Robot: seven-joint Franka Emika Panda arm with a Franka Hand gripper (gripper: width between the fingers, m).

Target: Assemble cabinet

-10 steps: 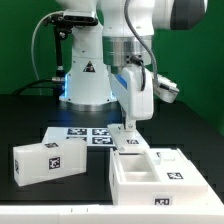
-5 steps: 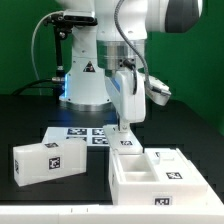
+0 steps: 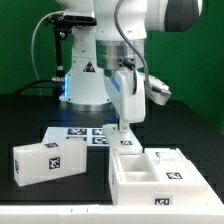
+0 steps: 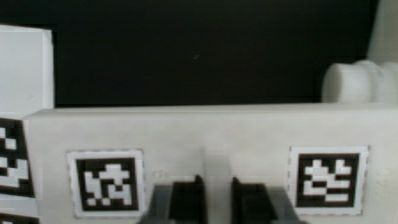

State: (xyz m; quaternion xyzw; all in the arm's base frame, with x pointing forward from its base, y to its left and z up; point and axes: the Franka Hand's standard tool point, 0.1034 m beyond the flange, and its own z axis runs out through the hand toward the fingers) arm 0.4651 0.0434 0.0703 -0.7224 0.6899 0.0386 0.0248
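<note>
A black tabletop [image 3: 30, 115] fills the work area, closed off behind by a plain green wall [image 3: 20, 40]. The marker board [image 3: 75, 133] lies flat on the table. The arm's white base [image 3: 85, 85], lit blue low down, stands behind the marker board.

The cabinet [image 3: 150, 190] sits on the table just in front of the marker board, toward the exterior view's right, and appears to overlap that board's near corner. It rests with its compartments open to the ceiling, and its long axis runs roughly across the exterior view from left to right. Black-and-white tags show on its upper faces.

A smaller white tagged block [image 3: 48, 162] lies in front of the marker board toward the exterior view's left, well apart from the cabinet.

The gripper [image 3: 121, 128] hangs over the near right corner of the marker board, at the cabinet's far edge. Its jaws are drawn almost together. In the wrist view the two dark fingers [image 4: 178, 200] frame a narrow strip of a separate tagged white panel. They pinch part of it.
</note>
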